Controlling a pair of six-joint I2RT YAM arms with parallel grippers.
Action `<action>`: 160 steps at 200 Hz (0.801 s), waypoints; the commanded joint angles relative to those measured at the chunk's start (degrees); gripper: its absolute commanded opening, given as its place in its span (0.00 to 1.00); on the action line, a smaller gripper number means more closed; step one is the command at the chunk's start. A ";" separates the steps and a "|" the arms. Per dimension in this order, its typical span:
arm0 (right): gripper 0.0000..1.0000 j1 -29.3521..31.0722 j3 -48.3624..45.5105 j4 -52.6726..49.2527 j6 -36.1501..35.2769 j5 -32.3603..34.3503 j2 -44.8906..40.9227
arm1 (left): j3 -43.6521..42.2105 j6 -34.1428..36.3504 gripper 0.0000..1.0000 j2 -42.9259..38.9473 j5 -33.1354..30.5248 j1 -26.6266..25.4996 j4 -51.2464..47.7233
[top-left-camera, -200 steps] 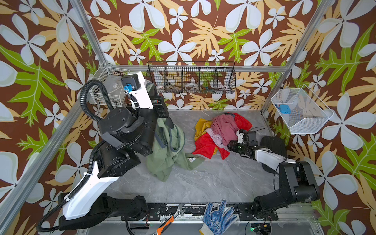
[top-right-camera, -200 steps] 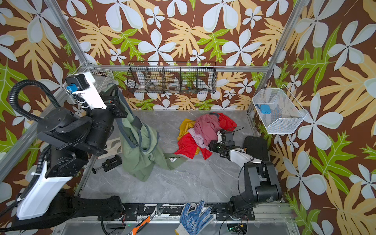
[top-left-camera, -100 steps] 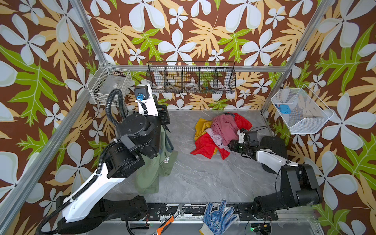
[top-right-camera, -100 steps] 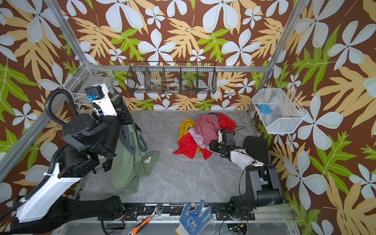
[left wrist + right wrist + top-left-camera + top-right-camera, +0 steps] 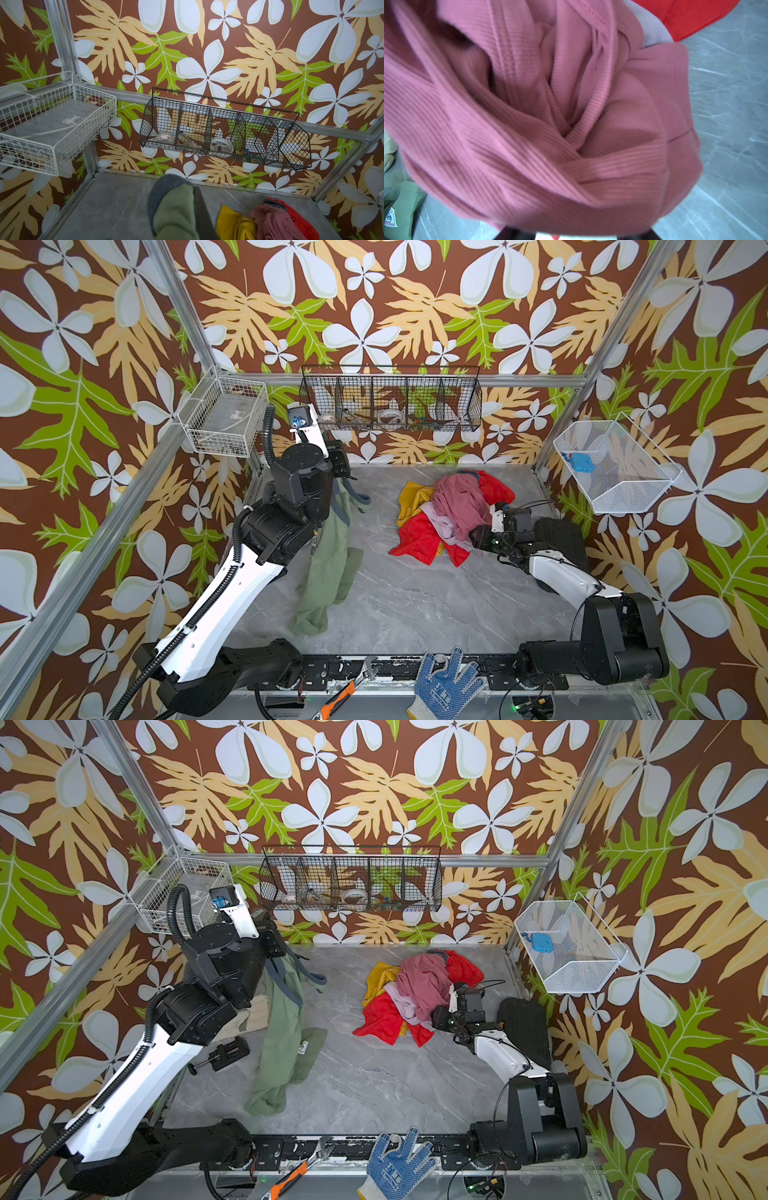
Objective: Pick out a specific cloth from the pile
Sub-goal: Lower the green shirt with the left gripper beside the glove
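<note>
You had the left gripper (image 5: 277, 946) clamped on the cloth (image 5: 332, 564), its top lifted and its bottom trailing on the table (image 5: 415, 605), well apart from the pile (image 5: 453, 506). Your right gripper (image 5: 478, 536) was nosed into the pile; I couldn't tell how wide it stood.

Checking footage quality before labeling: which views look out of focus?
Right wrist view: dusty-pink cloth fills the frame, soft toward the edges. Left wrist view: olive cloth near the lens blurred, black wire basket sharp. Both top views: sharp, evenly lit.
</note>
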 commanded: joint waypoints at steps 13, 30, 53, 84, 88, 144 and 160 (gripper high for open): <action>0.56 0.08 0.12 -0.71 -0.93 1.74 -1.02 | -1.09 -3.91 0.00 0.74 5.74 2.78 4.42; 0.56 0.06 0.17 -1.06 -1.19 2.21 -1.49 | -3.87 -6.36 0.00 -0.13 6.64 4.20 4.44; 0.57 0.09 0.09 -1.33 -1.45 2.31 -2.12 | -9.91 -9.98 0.00 -2.79 7.65 5.21 4.64; 0.58 0.06 -0.37 -0.91 -1.54 0.17 -3.06 | -21.07 -17.01 0.00 -8.46 8.59 5.21 4.65; 0.59 0.06 -0.39 -0.85 -1.54 -0.19 -3.22 | -22.29 -18.14 0.00 -9.32 8.78 5.21 4.67; 0.66 0.06 -1.63 1.25 -1.51 -2.04 -6.65 | -35.59 -30.63 0.00 -19.64 12.58 4.83 3.02; 0.66 0.06 -0.72 0.14 -2.10 -2.12 -6.40 | -37.60 -32.98 0.00 -20.97 11.04 2.57 1.19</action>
